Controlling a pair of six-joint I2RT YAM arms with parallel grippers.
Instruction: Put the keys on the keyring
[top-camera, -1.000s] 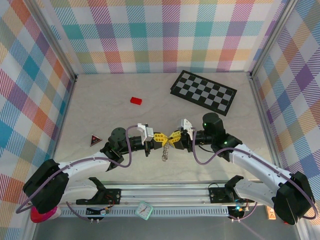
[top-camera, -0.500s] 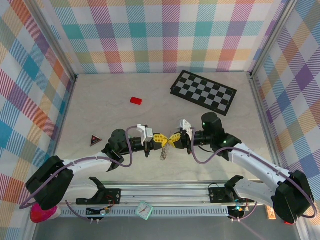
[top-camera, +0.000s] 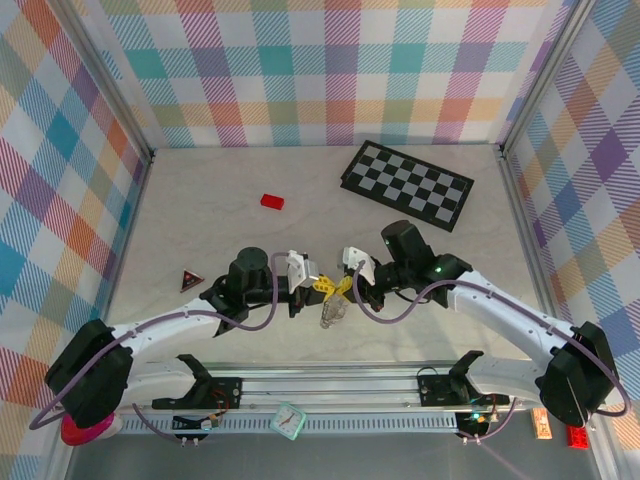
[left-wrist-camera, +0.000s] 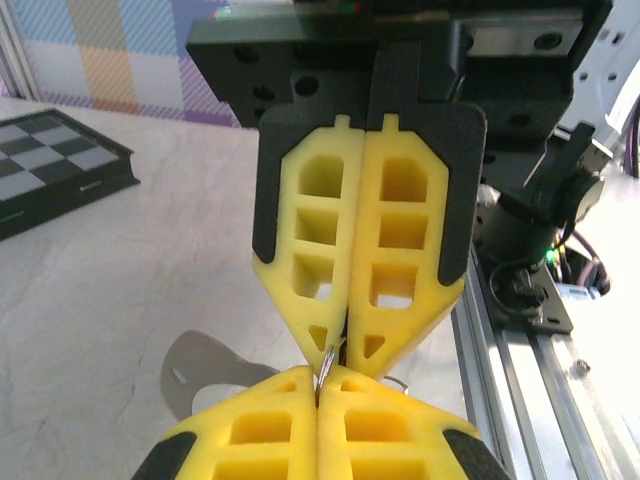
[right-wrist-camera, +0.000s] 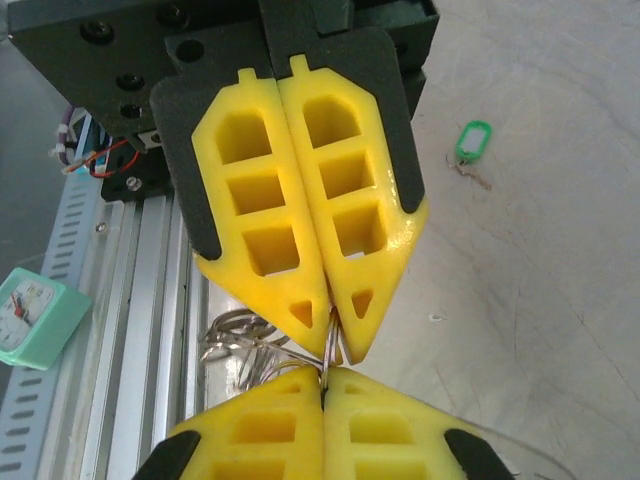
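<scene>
Right arm has dipped slightly since earlier. Left gripper (top-camera: 321, 289) and right gripper (top-camera: 343, 289) meet tip to tip, both clamped on the keyring (top-camera: 331, 316), which hangs near-centre.

I see the keyring (right-wrist-camera: 245, 347) as a loose bunch of thin silvery wire loops. One strand is pinched where the closed tips of the left claw (right-wrist-camera: 329, 335) and right claw (right-wrist-camera: 322, 392) meet, and the loops spill out to one side, lifted off the tabletop. The mint-green key (right-wrist-camera: 472, 140) lies flat on the tabletop well apart from the ring, its tiny metal blade trailing from the plastic head.
</scene>
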